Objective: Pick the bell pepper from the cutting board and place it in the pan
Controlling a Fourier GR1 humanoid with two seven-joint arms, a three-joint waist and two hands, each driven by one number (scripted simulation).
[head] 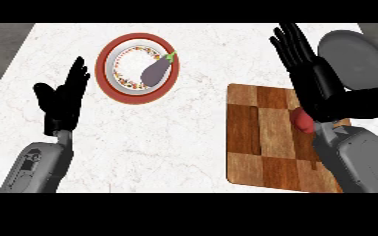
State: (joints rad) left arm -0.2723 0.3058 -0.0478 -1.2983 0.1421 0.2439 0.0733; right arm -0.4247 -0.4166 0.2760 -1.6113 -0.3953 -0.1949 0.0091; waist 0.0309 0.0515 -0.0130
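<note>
The bell pepper (301,120) lies on the cutting board (258,145), half hidden under the right hand (316,87), which is held open, fingers straight, nothing grasped. It may be nudged and rolled aside if the fingers are closed from there. The pan (351,55) is set just beyond, on a pale marbled counter (192,130) where a plate (103,75) with an eggplant (156,71) is found well apart and the left hand (63,100) is rested open.
</note>
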